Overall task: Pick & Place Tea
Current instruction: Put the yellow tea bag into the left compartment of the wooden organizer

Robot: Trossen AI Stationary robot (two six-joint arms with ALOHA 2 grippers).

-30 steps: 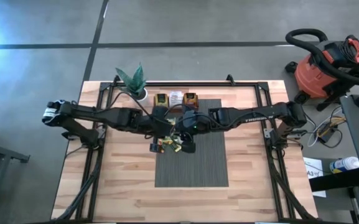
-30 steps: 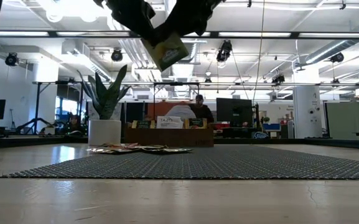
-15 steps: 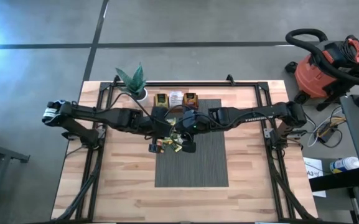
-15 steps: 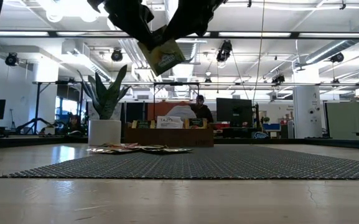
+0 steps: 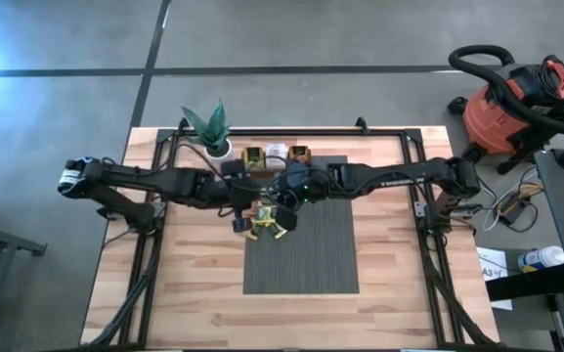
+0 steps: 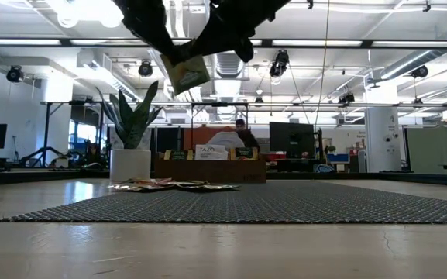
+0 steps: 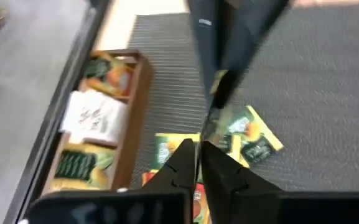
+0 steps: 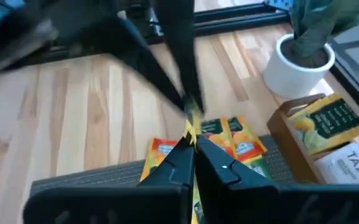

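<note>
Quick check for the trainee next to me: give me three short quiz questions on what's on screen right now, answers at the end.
1. True or false: the yellow sachet is lying flat on the grey mat.
2. Where is the loose pile of sachets? A) at the left edge of the grey mat; B) inside the wooden tray; C) on the floor.
3. Fill in: the right gripper is ___ on the yellow sachet.

Key: 1 false, it is held up in the air. 2 A. 3 shut.
</note>
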